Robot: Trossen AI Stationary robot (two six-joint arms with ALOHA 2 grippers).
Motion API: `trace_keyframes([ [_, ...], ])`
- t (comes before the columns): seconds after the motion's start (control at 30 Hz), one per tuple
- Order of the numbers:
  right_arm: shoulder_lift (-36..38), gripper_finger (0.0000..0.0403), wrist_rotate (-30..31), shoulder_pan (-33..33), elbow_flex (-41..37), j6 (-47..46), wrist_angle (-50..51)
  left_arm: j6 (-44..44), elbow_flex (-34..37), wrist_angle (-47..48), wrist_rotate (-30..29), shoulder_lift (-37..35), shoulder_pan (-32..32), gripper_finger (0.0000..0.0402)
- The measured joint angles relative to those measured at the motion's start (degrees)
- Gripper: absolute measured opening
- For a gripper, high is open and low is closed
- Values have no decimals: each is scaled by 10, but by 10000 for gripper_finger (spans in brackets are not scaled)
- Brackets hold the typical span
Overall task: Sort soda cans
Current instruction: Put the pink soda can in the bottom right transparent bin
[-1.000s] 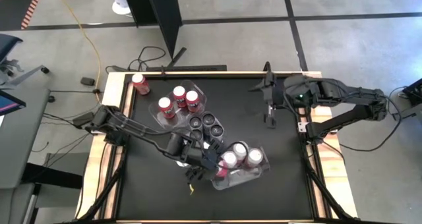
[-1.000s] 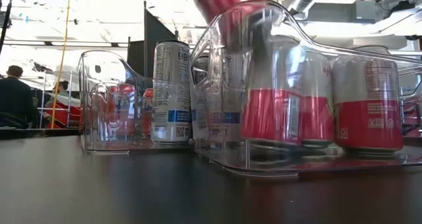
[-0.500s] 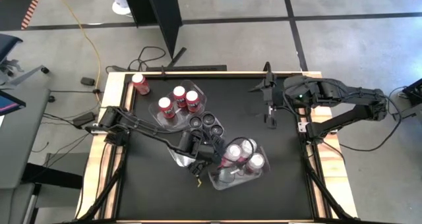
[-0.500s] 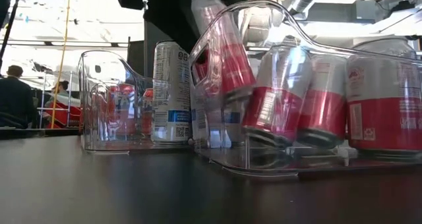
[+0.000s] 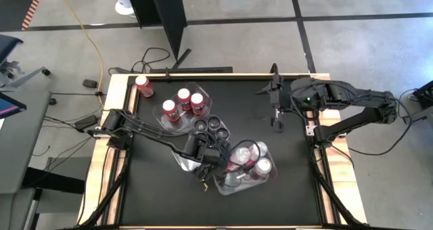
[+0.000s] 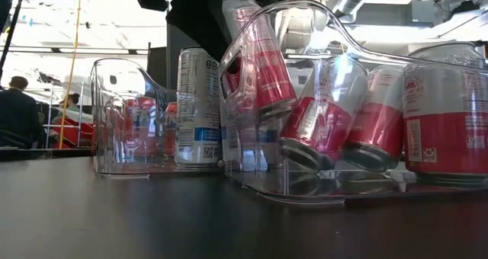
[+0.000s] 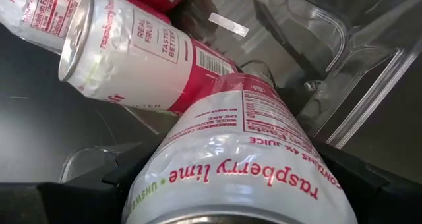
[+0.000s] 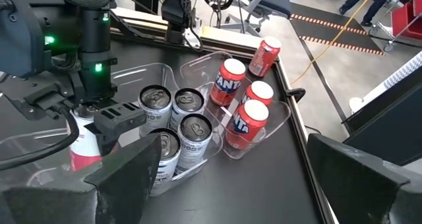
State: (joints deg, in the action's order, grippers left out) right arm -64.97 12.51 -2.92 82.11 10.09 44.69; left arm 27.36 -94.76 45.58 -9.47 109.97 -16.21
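A: Cans (image 6: pixel 328 110) in near tub (image 5: pixel 238 183): two white/red ones now tipped over, were upright a sec ago. Tub skewed on tabletop (image 5: pixel 291 169).

B: Left end effector (image 5: pixel 222 161)?

A: Clamped on raspberry can (image 7: pixel 231 165), tilted at tub rim, pushing in. Right end effector (image 5: pixel 276 115) wide open, idle, far edge. Sort stalled; spill risk.

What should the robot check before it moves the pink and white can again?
1. Left tool grips the raspberry lime can: ok.
2. Held can upright: not ok, it is tilted.
3. Leaning cans in the clear tub standing straight: not ok.
4. Right tool open and away from the tub: ok.
5. Free spot in the tub for the held can: cannot tell.
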Motion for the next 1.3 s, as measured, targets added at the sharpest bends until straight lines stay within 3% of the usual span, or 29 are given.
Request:
trace_keyframes([
  [1.3,0,397,0,0,0,-2,-6,-34,-3,-7,36,44,32,303],
])
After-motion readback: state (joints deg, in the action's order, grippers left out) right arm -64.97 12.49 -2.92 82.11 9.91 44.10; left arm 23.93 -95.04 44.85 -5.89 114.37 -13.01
